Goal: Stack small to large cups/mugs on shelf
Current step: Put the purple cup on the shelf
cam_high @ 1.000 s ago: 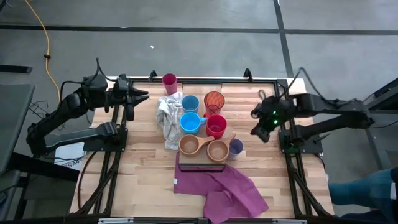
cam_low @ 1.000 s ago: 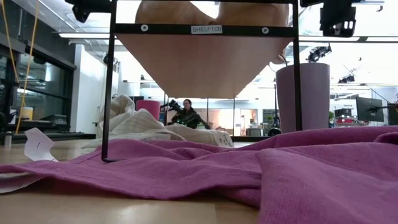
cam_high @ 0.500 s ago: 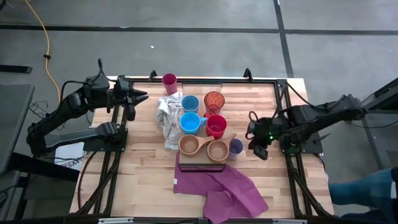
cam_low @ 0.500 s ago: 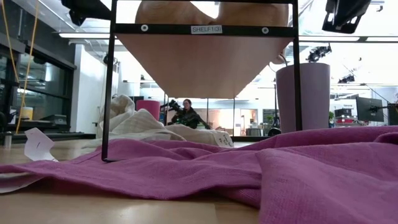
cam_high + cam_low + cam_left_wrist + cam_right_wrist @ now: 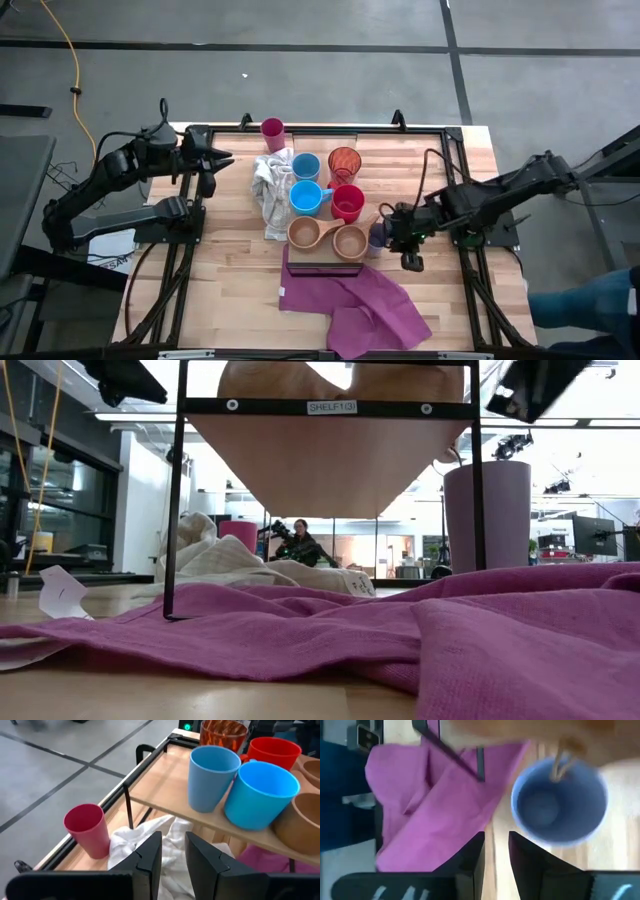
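The shelf [image 5: 322,262], a light-wood plank on a dark frame, carries two blue mugs [image 5: 305,196], an orange-red tumbler [image 5: 343,161], a red mug [image 5: 347,203] and two wooden cups [image 5: 303,234]. The lavender tumbler [image 5: 379,236] stands upright on the table by the shelf's right side; it also shows in the right wrist view [image 5: 559,802]. The magenta tumbler [image 5: 272,130] stands on the table at the far edge. My right gripper [image 5: 400,238] hovers just right of the lavender tumbler, fingers close together, touching nothing. My left gripper [image 5: 218,160] waits at the far left, part open and empty.
A purple cloth [image 5: 360,300] lies crumpled at the shelf's near end and a white cloth [image 5: 268,185] by its left side. The table's dark frame rails [image 5: 462,200] run along both sides. Bare wood shows at the near left and far right.
My right gripper has gone from the table's right edge toward the near edge and the left, coming down beside the lavender tumbler. No cup has moved.
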You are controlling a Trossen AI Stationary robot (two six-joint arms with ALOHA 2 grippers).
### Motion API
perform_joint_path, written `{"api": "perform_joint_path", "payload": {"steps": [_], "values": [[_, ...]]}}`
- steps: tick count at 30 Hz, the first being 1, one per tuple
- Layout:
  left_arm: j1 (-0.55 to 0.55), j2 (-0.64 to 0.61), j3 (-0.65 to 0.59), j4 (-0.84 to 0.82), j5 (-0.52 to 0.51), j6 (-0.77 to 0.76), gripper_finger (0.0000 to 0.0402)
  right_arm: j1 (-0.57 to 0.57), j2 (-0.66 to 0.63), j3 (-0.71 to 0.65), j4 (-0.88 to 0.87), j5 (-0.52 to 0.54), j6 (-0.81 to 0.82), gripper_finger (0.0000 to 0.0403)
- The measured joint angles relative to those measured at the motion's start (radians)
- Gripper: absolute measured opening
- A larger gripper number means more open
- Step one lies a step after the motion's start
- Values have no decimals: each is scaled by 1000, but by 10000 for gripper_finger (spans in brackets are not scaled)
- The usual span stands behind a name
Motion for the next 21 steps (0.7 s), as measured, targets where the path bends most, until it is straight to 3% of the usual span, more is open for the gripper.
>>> {"api": "perform_joint_path", "payload": {"steps": [5,11,21], "values": [[0,-50,0,-52,3,-8,74,-21,68,73,-18,81,-62,79],[0,-133,0,-106,15,-41,74,-16,160,102,-51,86,-101,79],[0,-190,0,-175,17,-56,74,-8,168,104,-74,117,-80,79]]}}
